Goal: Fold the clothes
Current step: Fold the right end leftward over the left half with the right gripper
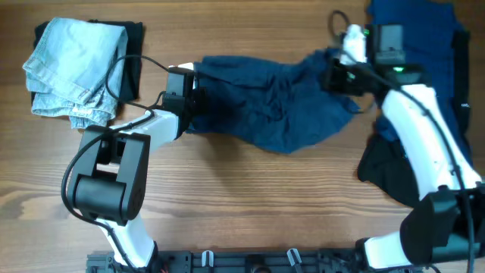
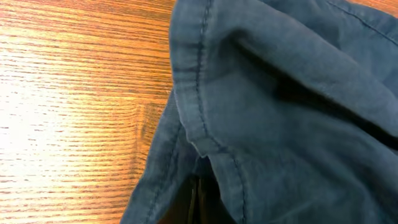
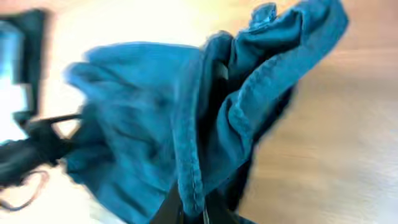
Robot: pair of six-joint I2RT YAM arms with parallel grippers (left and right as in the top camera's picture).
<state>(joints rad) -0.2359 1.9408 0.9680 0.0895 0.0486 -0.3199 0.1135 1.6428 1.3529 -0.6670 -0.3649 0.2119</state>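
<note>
Two grippers clamped the navy garment [image 1: 265, 102] between them: the left gripper [image 1: 189, 95] was pinched shut on one end and the right gripper [image 1: 336, 74] on the other, bunched end. It stretched, wrinkled, across the middle of the tabletop [image 1: 250, 197] (its stitched seams showed plainly in the left wrist view). A pale denim piece [image 1: 76, 68] lay folded at the far left corner, and a medium-blue piece [image 1: 424, 38] sat at the far right corner.
</note>
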